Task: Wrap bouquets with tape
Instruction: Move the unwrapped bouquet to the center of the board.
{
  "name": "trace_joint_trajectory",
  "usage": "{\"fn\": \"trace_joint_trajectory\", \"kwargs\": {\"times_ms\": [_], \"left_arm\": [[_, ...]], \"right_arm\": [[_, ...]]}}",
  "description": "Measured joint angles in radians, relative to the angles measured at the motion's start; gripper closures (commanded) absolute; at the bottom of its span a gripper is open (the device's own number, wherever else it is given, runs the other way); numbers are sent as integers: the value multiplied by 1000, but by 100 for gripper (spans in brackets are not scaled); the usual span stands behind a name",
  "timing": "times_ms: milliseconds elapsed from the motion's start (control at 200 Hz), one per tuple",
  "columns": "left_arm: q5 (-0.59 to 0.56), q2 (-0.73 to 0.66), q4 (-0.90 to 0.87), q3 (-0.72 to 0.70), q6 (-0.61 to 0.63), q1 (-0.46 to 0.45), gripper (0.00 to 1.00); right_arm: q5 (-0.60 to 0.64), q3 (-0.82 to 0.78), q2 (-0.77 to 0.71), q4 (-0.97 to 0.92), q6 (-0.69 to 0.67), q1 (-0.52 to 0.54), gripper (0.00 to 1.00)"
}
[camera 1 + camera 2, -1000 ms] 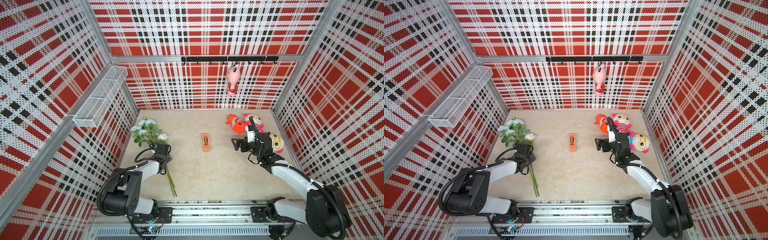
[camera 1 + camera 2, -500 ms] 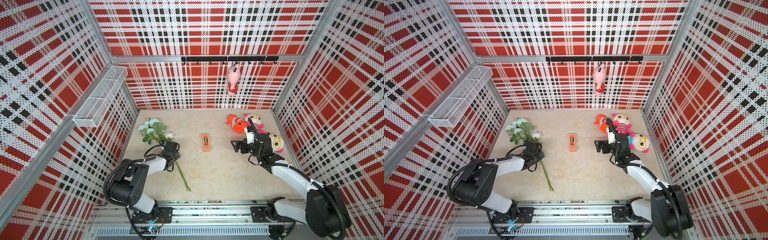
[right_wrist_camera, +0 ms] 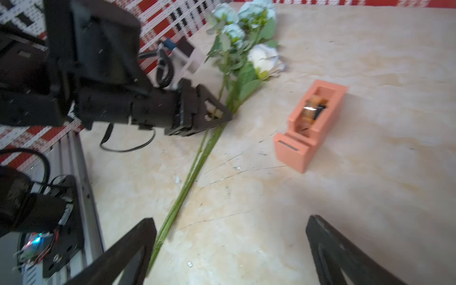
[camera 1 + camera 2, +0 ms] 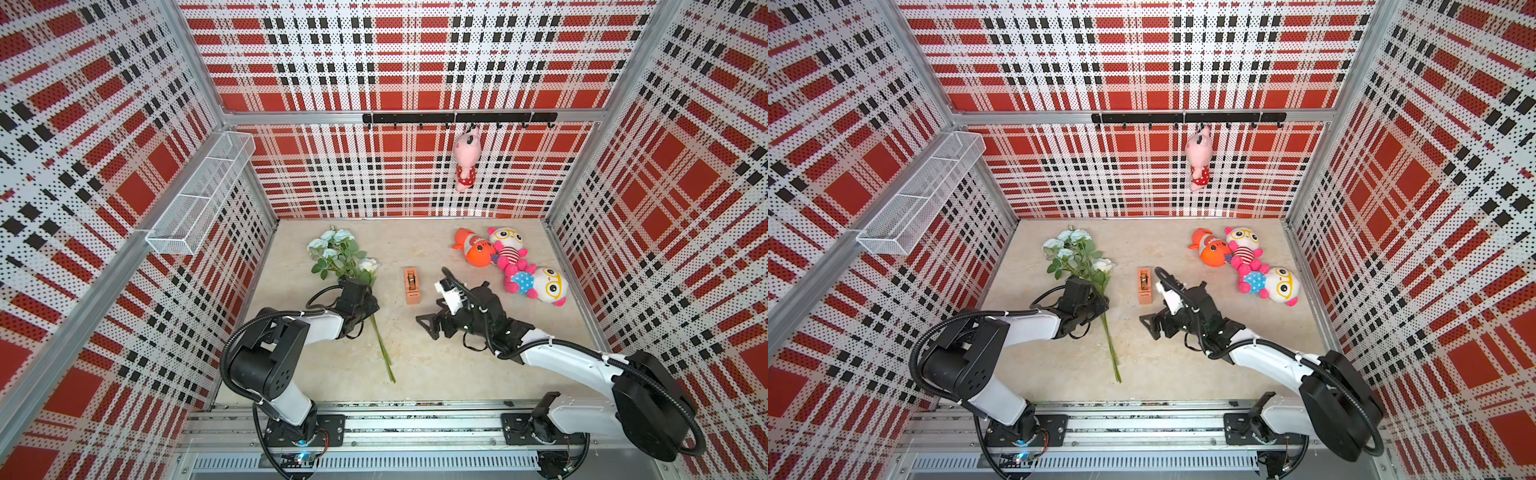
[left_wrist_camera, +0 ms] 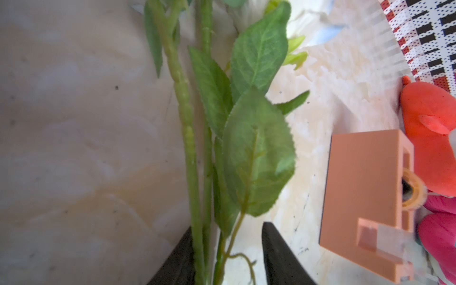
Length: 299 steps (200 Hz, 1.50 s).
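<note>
My left claw (image 5: 227,225), part-spread, straddles green-stemmed pale blue-white artificial rose bunch (image 4: 338,257) flat on beige bench (image 4: 436,365), likely steadying it; my right claw (image 3: 230,218), wide and empty, near peach-orange block tape dispenser (image 4: 411,286).

Looked steeply down from high above front rail (image 4: 415,424) toward back wall (image 4: 395,174) in both top views, sharing whole surface (image 4: 436,357). Sat very close over bouquet (image 5: 256,153) stems at left wrist. Faced low across surface at right wrist; shared bouquet, tape (image 3: 311,128) with left wrist.

Red-black-white plaid perforated walls (image 4: 415,62); beige marbled floor (image 4: 436,374); white wire shelf (image 4: 199,199) left wall; black hook rail (image 4: 415,118) back wall.
</note>
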Motion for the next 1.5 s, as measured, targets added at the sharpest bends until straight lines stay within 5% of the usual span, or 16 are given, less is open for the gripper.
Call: {"fn": "trace_joint_trajectory", "kwargs": {"times_ms": [235,581,757,957,1152,1498], "left_arm": [[146,-170,17,-21,10,197,32],[248,-425,-18,-24,102,576,23],[252,-451,-25,-27,138,594,23],[264,-447,-27,-30,157,594,25],[270,-447,-27,-31,169,594,25],[265,-460,-28,-32,183,584,25]], "right_arm": [[72,101,228,43,35,160,8],[205,687,729,-156,72,206,13],[278,913,900,-316,70,208,22],[336,1071,1005,-453,42,210,48],[351,1100,1013,-523,6,210,68],[339,1002,952,-512,-171,202,83]]}}
